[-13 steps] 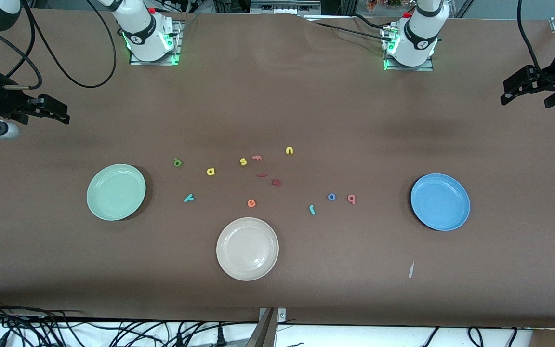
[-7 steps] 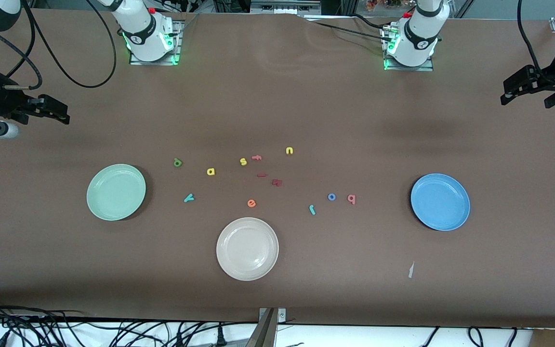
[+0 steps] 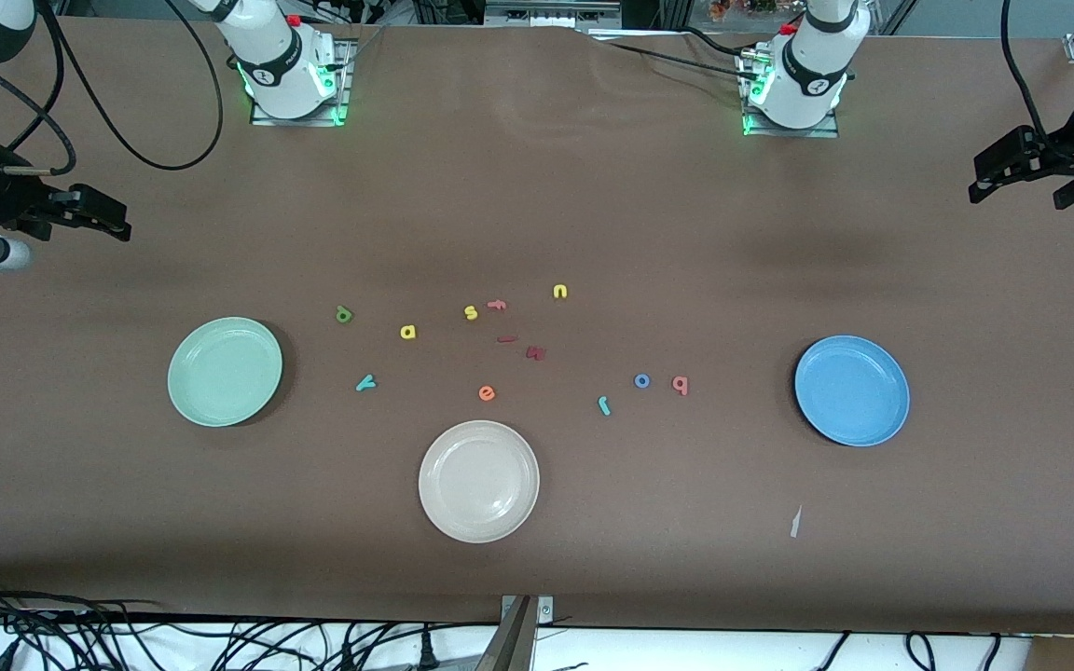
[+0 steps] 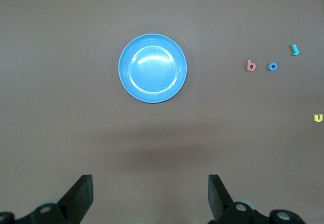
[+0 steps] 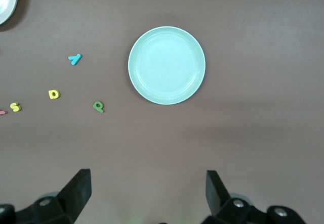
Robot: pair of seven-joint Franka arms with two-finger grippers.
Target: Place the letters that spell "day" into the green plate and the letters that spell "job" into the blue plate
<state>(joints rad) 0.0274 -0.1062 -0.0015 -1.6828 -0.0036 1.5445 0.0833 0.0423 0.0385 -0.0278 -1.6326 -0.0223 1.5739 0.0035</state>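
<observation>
From my console: all three plates empty, the cream plate [image 3: 478,481] nearest the camera. Green plate [image 3: 225,371] lies toward the right arm's end from it, d [image 3: 343,314], a [image 3: 407,331], y [image 3: 365,382] alongside; blue plate [image 3: 852,390] toward the left arm's, by j [image 3: 603,404], o [image 3: 641,380], b [image 3: 680,384]. Stray letters e [image 3: 487,393], s [image 3: 470,312], u [image 3: 560,292] lie between. Left gripper [image 4: 150,196] and right gripper [image 5: 148,193] wait, jaws wide, empty.

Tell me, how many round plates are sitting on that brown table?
3. The pale mint-green plate lies toward the right arm's end, the medium-blue plate toward the left arm's end, and the cream-white plate between them, nearest the front camera. None looks hidden.
</observation>
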